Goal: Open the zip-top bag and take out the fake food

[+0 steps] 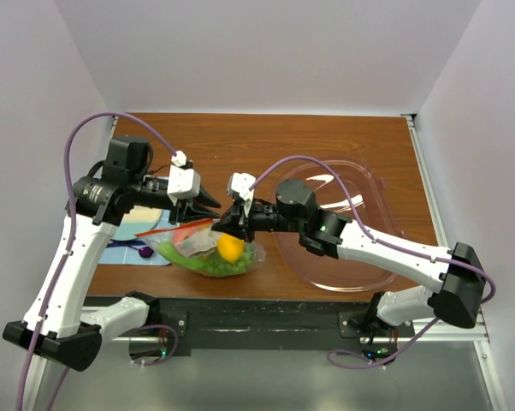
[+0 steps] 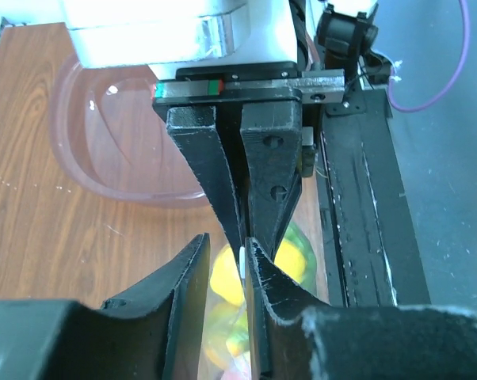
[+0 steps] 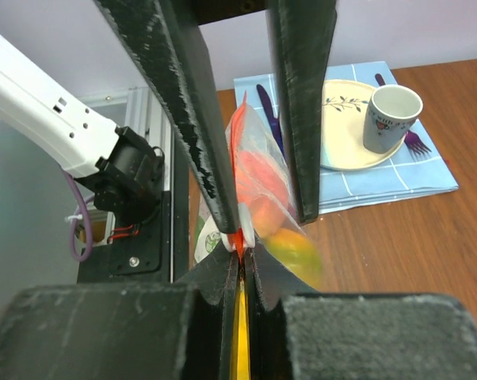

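The right gripper (image 3: 240,244) is clenching the bag (image 1: 198,250) by its zip strip, probably anchoring one lip. The left gripper (image 2: 229,255) is straddling that edge, jaws parted. The bag is sagging, plastic food (image 1: 230,248) inside, onto the front of a brown wooden table (image 1: 266,145). White walls are enclosing it.

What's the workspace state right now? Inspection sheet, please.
Surface: wooden table, no spills seen.
Job's things: zip-top bag held by its zip edge, fake food inside.
Clutter: clear tub on the right; blue cloth with plate, cup, purple fork on the left.
Grippers: right gripper shut on the zip edge; left gripper open, astride the bag's top.
Cables: a purple cable loops over each arm.
Surroundings: white walls; black rail and grey floor at the front.
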Controlling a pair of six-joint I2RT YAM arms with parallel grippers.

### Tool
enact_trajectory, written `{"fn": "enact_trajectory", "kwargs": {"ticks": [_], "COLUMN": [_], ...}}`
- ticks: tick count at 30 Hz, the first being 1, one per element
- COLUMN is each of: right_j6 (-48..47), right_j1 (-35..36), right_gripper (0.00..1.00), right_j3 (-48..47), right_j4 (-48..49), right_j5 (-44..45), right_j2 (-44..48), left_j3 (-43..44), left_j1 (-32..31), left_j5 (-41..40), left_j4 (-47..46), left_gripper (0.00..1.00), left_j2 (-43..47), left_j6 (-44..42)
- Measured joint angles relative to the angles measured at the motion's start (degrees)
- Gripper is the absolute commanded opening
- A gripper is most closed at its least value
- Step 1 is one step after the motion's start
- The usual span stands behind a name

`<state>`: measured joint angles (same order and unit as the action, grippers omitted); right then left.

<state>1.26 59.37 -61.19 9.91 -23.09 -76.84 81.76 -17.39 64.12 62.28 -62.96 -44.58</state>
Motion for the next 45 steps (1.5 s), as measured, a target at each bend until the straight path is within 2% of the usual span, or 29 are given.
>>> {"fn": "enact_trajectory", "kwargs": {"ticks": [3,10,17,34,41,45], "right_j6": [-0.2,-0.2,-0.2,-0.2,-0.3,-0.3], "right_j1": [0.0,-0.1,-0.2,-0.3,-0.8,-0.9], "right_gripper": [0.04,0.03,0.03,0.02,0.02,0.02], "right_j3": [0.0,0.0,0.0,0.0,-0.4,-0.4], "right_j4": [-0.8,-2.1,-2.0,-2.0,-2.6,-2.7], "right_j5": [0.0,0.0,0.0,-0.3,-0.2,-0.2], "right_j2": [0.0,0.0,0.0,0.0,0.0,0.0], "left_j3": [0.6,1.1,1.4,-1.1,-1.1,-1.0], "left_j1": [0.0,0.0,0.0,0.0,-0.1,-0.2], "left_j5": [0.0,-0.6,-1.8,-1.8,-2.9,-3.4], "left_j4": [3.0,9.8,11.8,4.7,5.6,5.7], "left_gripper": [0.33,0.52,0.52,0.26,0.08,0.05], "left_j2": [-1.1,-2.6,-2.3,-1.9,-1.9,-1.9], "left_j6": [-3.0,-7.6,-8.6,-4.3,-5.5,-6.0]}}
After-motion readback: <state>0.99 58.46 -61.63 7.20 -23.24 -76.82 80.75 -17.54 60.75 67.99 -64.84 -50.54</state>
